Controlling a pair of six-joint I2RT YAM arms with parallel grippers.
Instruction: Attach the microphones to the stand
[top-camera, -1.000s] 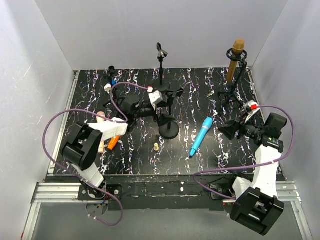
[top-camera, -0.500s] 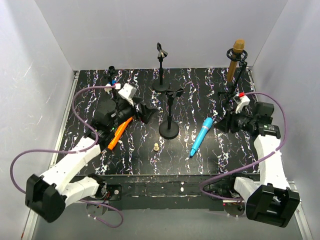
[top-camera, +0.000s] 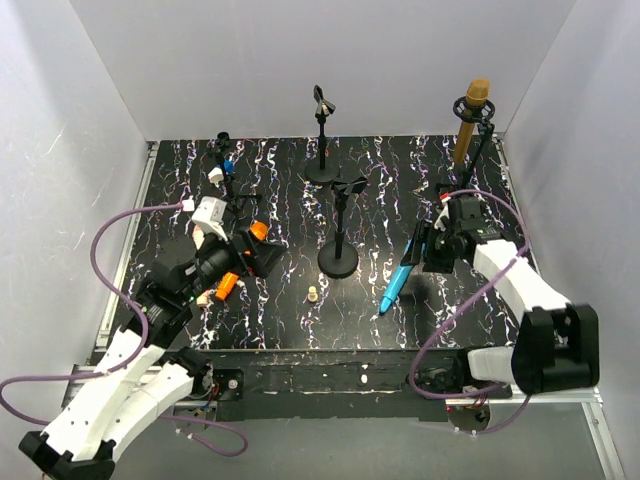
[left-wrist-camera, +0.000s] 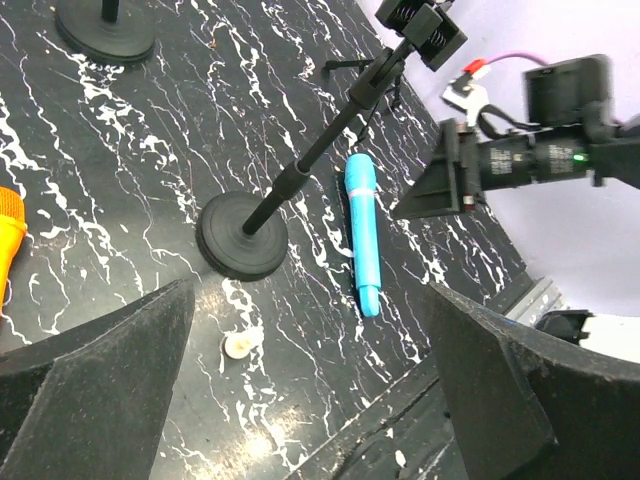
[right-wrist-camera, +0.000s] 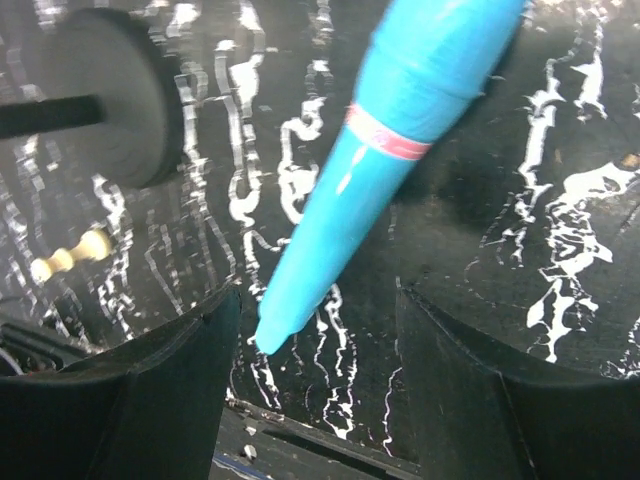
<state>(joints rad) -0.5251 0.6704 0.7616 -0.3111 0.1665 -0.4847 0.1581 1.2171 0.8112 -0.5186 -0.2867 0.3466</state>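
Observation:
The light blue microphone (top-camera: 403, 268) lies on the black marbled table, right of the middle stand (top-camera: 338, 258). My right gripper (top-camera: 423, 252) is open and low over it; in the right wrist view (right-wrist-camera: 315, 295) the microphone (right-wrist-camera: 400, 130) lies between the fingers, apart from both. My left gripper (top-camera: 262, 258) is open and empty above the orange microphone (top-camera: 225, 287), whose tip shows in the left wrist view (left-wrist-camera: 8, 235). The pale pink microphone (top-camera: 203, 297) is mostly hidden under the left arm. The golden-brown microphone (top-camera: 470, 125) stands upright in the back right stand.
A tiny beige peg (top-camera: 312, 294) lies near the front, also in the left wrist view (left-wrist-camera: 238, 344). An empty stand (top-camera: 322, 130) is at the back centre, a small one (top-camera: 228, 150) at the back left. White walls enclose three sides.
My left arm has drawn back toward the near left, away from the middle stand. My right gripper has moved left and down onto the light blue microphone.

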